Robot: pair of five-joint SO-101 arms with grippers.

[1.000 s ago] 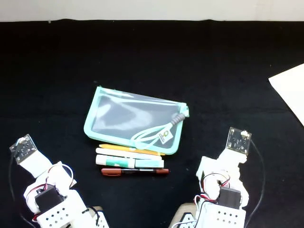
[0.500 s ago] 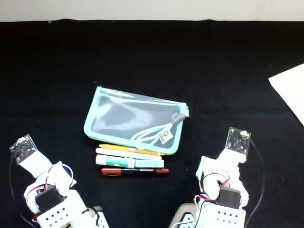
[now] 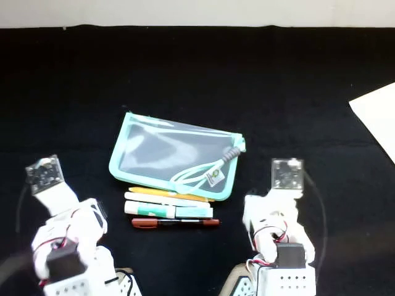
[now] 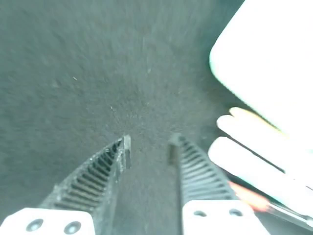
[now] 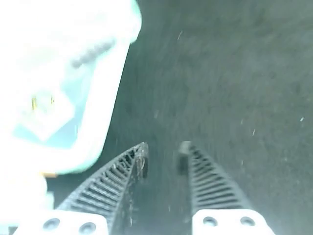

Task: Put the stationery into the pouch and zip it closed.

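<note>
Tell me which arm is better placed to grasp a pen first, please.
Probably the left: in its wrist view the pens lie just beside its open jaws, while the right wrist view faces the pouch corner instead.

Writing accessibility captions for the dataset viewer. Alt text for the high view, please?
A teal-edged clear pouch lies on a black table, with pens and markers lined up along its near side. The left arm and right arm flank them at the table's near edge; a white sheet lies at the right.
</note>
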